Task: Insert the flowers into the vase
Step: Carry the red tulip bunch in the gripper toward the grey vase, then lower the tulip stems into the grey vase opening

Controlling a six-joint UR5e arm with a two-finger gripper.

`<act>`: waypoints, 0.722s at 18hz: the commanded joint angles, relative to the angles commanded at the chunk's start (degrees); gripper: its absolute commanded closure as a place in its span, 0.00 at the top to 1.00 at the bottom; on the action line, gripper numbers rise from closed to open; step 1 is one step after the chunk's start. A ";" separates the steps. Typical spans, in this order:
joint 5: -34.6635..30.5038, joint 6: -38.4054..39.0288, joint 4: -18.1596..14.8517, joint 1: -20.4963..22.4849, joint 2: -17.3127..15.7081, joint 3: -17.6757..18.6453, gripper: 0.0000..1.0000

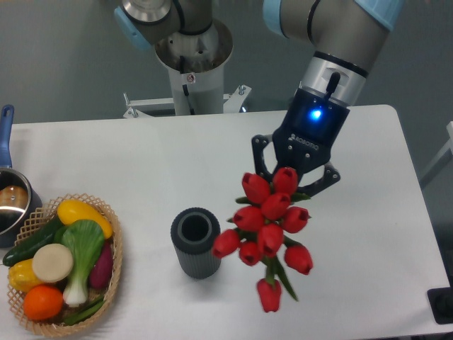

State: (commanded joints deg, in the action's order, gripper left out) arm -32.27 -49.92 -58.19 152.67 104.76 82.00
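Note:
The flowers [269, 230], a bunch of red tulip buds with green stems and leaves, hang in the air to the right of the vase, buds toward the camera. My gripper [294, 178] is shut on the flowers near their upper end; its fingertips are hidden behind the buds. The vase [195, 241], a small dark grey ribbed cylinder with a round open mouth, stands upright on the white table, just left of the lowest buds. Nothing is in its mouth.
A woven wicker basket [112, 273] with vegetables and fruit, including a green-and-white leafy one [82, 248], sits at the front left. A blue-handled metal pot [10, 202] is at the left edge. The robot's base [191, 64] stands behind the table.

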 joint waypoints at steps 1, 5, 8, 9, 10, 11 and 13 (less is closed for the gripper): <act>1.23 0.00 1.23 -0.18 0.18 0.61 0.00; 9.48 0.09 8.44 -0.97 2.37 2.64 0.00; 12.75 -0.17 9.85 -1.32 3.95 2.55 0.00; 12.75 -0.17 10.20 -1.58 4.31 2.46 0.00; 12.84 -0.17 10.47 -2.19 4.66 2.37 0.00; 12.93 -0.17 10.47 -2.46 4.75 2.37 0.00; 13.46 -0.44 10.47 -2.55 4.84 2.55 0.00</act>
State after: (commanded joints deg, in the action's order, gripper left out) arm -18.81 -50.36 -47.72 150.12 109.60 84.55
